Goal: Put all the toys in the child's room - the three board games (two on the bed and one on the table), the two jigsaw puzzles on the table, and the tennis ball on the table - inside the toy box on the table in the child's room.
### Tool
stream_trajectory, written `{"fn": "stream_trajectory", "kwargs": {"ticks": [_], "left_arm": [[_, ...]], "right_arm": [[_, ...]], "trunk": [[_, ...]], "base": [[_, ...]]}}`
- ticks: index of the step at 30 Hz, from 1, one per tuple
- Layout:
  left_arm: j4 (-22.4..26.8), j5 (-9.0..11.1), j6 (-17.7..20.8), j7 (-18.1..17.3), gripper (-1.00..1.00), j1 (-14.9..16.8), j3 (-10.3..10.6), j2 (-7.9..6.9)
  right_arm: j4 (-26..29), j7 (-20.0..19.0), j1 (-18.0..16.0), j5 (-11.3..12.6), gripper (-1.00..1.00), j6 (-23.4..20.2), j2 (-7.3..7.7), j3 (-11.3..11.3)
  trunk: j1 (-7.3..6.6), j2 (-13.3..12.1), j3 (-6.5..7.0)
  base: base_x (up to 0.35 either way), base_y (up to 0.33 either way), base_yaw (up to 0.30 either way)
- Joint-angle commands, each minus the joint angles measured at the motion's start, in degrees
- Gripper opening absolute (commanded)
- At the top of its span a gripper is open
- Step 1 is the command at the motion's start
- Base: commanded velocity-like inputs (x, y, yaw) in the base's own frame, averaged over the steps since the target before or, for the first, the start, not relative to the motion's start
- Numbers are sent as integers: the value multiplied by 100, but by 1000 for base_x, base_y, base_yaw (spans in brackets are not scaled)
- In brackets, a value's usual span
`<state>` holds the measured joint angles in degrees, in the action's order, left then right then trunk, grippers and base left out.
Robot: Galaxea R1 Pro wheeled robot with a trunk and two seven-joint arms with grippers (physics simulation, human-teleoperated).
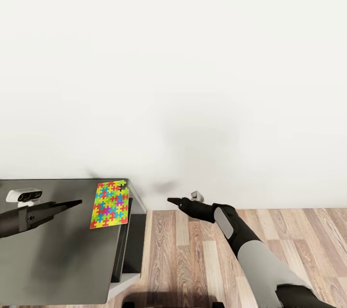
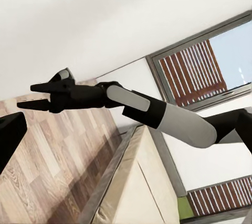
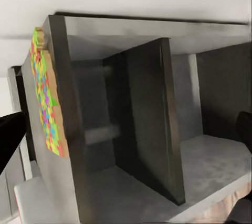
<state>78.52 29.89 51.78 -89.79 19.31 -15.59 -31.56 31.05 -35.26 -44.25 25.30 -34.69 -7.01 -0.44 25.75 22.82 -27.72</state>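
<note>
A jigsaw puzzle (image 1: 110, 204), a flat square of bright interlocking pieces, lies on the lower dark grey section of the table (image 1: 58, 260), close to its right end. My left gripper (image 1: 76, 202) hovers over the table just left of the puzzle, open and empty. Off the table's end, my right gripper (image 1: 171, 200) hangs above the floor, pointing toward the table; the left wrist view shows this right gripper (image 2: 26, 95) with its fingers apart and empty. The right wrist view faces the table's end (image 3: 63, 129), with the puzzle (image 3: 46, 98) on top. The toy box, board games and tennis ball are out of view.
A plain white wall (image 1: 193, 82) stands right behind the table. Wood-plank floor (image 1: 193, 260) stretches to the table's right. Open compartments (image 3: 210, 119) sit under the dark grey top. In the left wrist view the bed (image 2: 131, 182) and a window (image 2: 210, 61) lie beyond my right arm.
</note>
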Motion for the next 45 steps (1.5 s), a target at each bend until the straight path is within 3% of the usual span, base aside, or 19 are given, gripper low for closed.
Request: {"fn": "stream_trajectory", "kwargs": {"ticks": [1,8,45], "left_arm": [[0,-1,59,-21,100,3,0,-2],[5,-1,45,-21,100,3,-12,1],[14,8,34,-21,100,3,-23,1]], "right_arm": [[-18,52,-11,35,100,-39,-10,-6],[-90,276,-33,86,100,-49,-87,-21],[-72,57,-40,28,100,-98,-85,0]], "trunk": [[3,10,-8],[3,10,-8],[3,10,-8]], "base": [[0,0,0],[0,0,0],[-16,61,0]]}}
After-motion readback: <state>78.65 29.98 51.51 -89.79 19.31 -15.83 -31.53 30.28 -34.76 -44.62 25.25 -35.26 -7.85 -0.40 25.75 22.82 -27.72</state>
